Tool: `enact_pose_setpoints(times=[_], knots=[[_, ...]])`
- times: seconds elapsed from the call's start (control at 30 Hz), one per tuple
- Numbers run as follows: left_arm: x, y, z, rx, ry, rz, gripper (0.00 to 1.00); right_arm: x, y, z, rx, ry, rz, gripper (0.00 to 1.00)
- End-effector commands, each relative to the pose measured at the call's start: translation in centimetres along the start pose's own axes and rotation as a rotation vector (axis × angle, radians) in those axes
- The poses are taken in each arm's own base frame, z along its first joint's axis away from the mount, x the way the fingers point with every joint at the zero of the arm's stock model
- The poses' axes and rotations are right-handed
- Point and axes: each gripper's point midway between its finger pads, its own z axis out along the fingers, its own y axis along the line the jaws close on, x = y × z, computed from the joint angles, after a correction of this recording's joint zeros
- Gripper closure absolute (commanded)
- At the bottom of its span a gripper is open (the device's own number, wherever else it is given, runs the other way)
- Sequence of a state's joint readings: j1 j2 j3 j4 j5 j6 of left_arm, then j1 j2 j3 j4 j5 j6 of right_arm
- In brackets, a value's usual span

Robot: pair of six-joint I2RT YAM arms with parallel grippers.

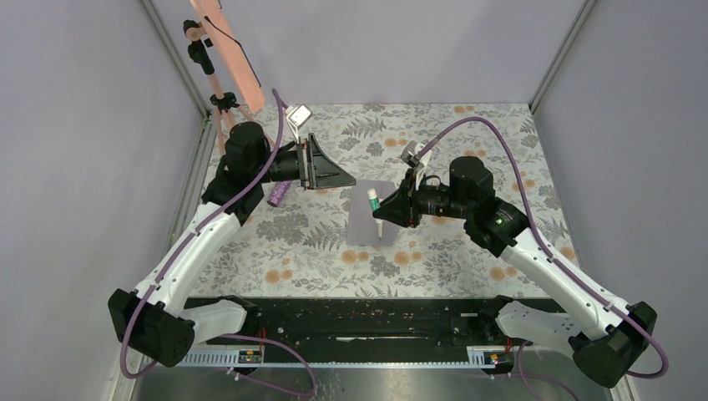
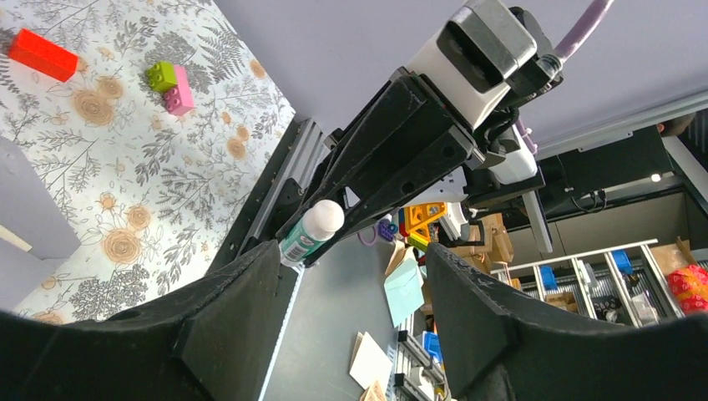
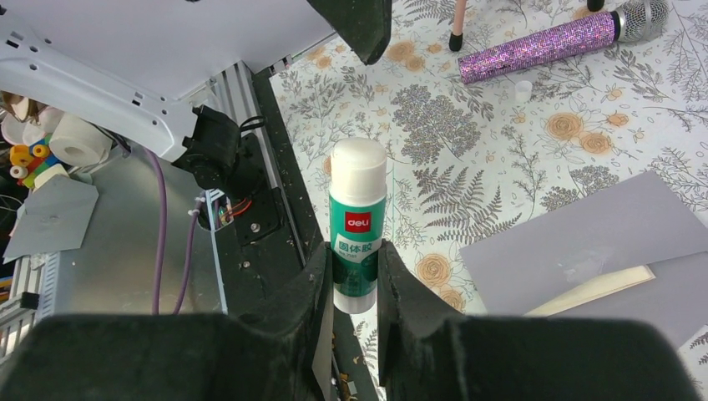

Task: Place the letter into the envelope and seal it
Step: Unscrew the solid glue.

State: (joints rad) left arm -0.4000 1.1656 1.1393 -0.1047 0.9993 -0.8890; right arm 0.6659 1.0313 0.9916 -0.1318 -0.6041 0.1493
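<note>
The grey-lilac envelope (image 1: pixel 372 219) lies flat mid-table, also in the right wrist view (image 3: pixel 584 238). A cream strip of the letter (image 3: pixel 594 289) shows at the envelope's opening, the remainder hidden inside. My right gripper (image 1: pixel 382 209) (image 3: pixel 356 261) is shut on a green and white glue stick (image 3: pixel 357 213), held high above the table. My left gripper (image 1: pixel 347 179) (image 2: pixel 351 261) hovers at the envelope's upper left corner, open, nothing between its fingers. In the left wrist view it faces the glue stick (image 2: pixel 312 233).
A glittery purple microphone (image 1: pixel 279 194) (image 3: pixel 543 46) lies left of the envelope, with a small white cap (image 3: pixel 523 90) near it. A red brick (image 2: pixel 43 54) and a green and pink brick (image 2: pixel 171 83) sit further off. A tripod (image 1: pixel 219 102) stands at the back left corner.
</note>
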Motion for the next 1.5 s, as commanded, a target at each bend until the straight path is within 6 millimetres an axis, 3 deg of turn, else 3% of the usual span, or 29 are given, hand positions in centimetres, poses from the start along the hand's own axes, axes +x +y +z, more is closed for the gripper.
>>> enact_pose_setpoints(times=[0.0,0.13,0.27,0.4,0.53,0.6,1.03,1.27,1.47], knots=[[-0.2,-2.5,-0.4,0.102,-0.005,0.091,0.35,-1.9,0.6,-0.2,-0.015,-0.041,-0.06,1.0],[-0.2,-1.0,-0.3,0.053,-0.047,0.077,0.35,-2.7,-0.7,0.0,0.078,-0.085,0.034,1.0],[-0.1,0.2,0.1,0.053,-0.084,0.022,0.35,-5.0,-2.0,0.2,0.164,-0.202,0.198,1.0],[0.4,-0.8,0.1,0.155,-0.072,-0.012,0.35,-7.7,-1.1,0.4,0.073,-0.349,0.303,1.0],[0.8,-2.3,-0.2,0.262,-0.061,-0.003,0.35,-11.0,0.5,-0.1,-0.206,-0.397,0.478,1.0],[0.9,-2.9,-0.4,0.296,-0.051,-0.011,0.35,-11.8,0.3,-0.7,-0.298,-0.439,0.552,1.0],[-0.1,-4.6,0.3,0.477,-0.102,-0.051,0.38,-14.1,1.8,-1.3,-0.53,-0.479,0.606,1.0],[-1.0,-6.1,1.5,0.587,-0.109,-0.089,0.45,-13.9,1.8,-1.2,-0.546,-0.468,0.619,1.0],[-1.3,-6.1,2.5,0.607,-0.096,-0.112,0.51,-14.1,2.1,-1.4,-0.558,-0.471,0.617,1.0]])
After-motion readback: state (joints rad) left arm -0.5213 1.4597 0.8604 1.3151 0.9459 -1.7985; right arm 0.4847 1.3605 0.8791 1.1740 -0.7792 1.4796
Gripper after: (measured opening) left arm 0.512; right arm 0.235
